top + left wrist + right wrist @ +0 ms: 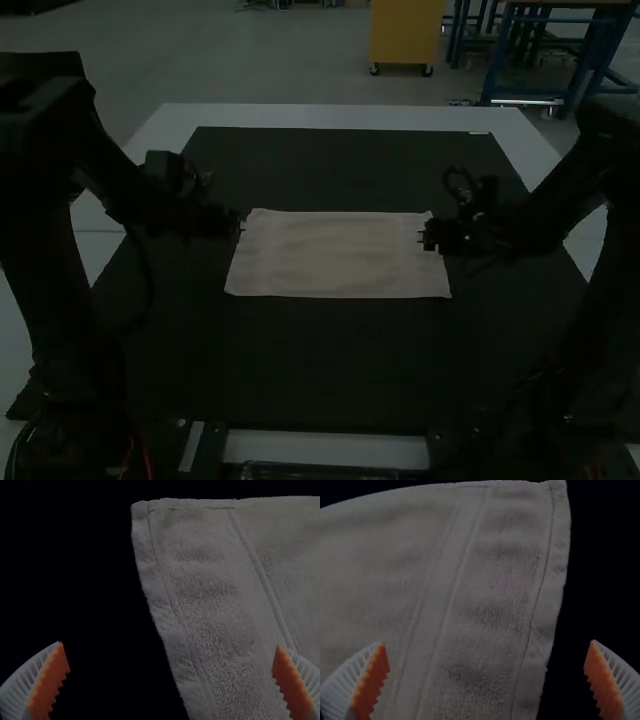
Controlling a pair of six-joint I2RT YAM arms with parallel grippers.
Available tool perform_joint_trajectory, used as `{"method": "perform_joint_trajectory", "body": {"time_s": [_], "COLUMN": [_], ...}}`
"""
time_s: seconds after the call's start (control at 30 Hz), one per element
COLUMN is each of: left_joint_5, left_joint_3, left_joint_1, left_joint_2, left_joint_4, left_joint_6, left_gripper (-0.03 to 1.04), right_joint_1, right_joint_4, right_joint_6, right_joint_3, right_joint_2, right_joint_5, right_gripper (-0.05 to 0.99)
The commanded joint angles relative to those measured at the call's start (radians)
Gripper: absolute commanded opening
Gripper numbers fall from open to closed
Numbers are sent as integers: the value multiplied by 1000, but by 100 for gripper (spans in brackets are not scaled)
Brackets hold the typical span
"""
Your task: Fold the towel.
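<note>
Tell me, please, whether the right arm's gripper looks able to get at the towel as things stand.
Probably yes: the gripper hangs open over the towel's side edge, with nothing seen between them.

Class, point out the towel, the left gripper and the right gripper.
Towel (338, 255): high view, middle of its surface.
Left gripper (169, 645): left wrist view, midway between fingertips.
Right gripper (488, 642): right wrist view, midway between fingertips.

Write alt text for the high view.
A pale towel lies flat on a dark mat atop a white table. The left arm's tool is at the towel's left end, the right arm's tool at its right end.
</note>
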Motion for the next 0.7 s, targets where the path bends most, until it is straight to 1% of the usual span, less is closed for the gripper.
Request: {"method": "perform_joint_trajectory", "body": {"time_s": [0.0, 0.13, 0.37, 0.67], "left_joint_5": [11, 24, 21, 20], "left_joint_3": [46, 77, 117, 175], "left_joint_1": [-5, -5, -5, -5], "left_joint_2": [27, 62, 130, 184], "left_joint_4": [13, 13, 24, 24], "left_joint_6": [6, 8, 18, 26], "left_gripper": [96, 95, 95, 95], "right_joint_1": [6, 3, -2, -2], "right_joint_4": [22, 34, 62, 70], "right_joint_6": [0, -3, 0, -1], "right_joint_3": [46, 75, 127, 207], "right_joint_2": [32, 75, 140, 213], "right_joint_5": [3, 3, 0, 0], "right_gripper": [90, 90, 90, 90]}}
